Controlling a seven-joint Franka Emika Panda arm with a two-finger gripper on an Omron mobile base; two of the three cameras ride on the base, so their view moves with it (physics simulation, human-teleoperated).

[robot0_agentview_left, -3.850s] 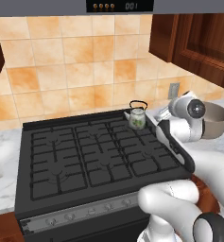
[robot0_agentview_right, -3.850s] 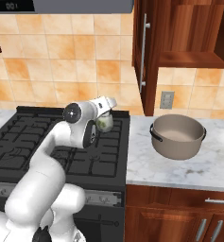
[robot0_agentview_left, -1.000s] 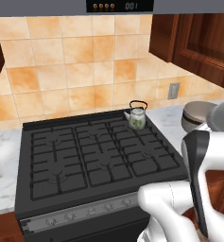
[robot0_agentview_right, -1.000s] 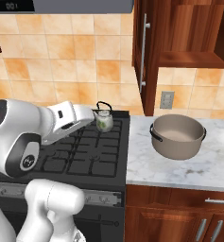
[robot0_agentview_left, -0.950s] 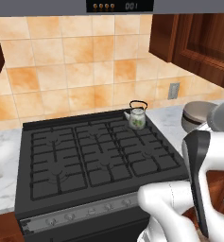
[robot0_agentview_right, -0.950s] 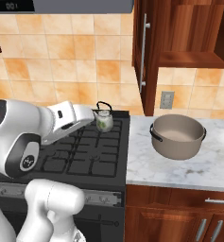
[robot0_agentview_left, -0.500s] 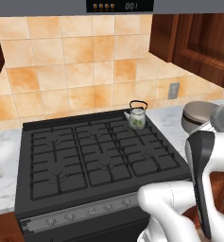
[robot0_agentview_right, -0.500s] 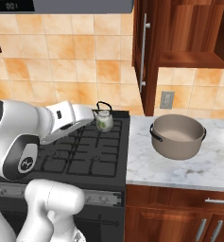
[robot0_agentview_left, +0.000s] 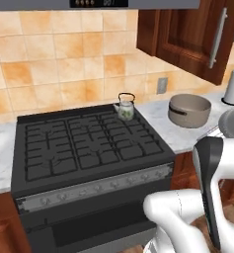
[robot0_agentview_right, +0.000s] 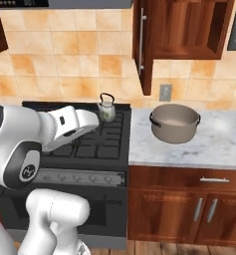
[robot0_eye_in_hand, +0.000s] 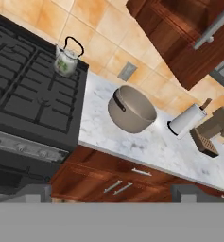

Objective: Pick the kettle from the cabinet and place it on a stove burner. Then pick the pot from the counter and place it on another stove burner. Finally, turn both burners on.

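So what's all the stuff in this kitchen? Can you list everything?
kettle: one, silvery white with green print and a black handle, on the back right burner of the stove.
pot: one, taupe grey, on the counter right of the stove.
stove: one, black, with a row of silver knobs along the front.
counter: white marble, on both sides of the stove.
cabinet: reddish-brown wood, on the wall above the pot, door open.
paper towel roll: one, white, on the counter past the pot.
coffee machine: one, brown, beside the roll.
wall outlet: one, grey, behind the pot.
robot arm: white; jaws open, holding nothing.
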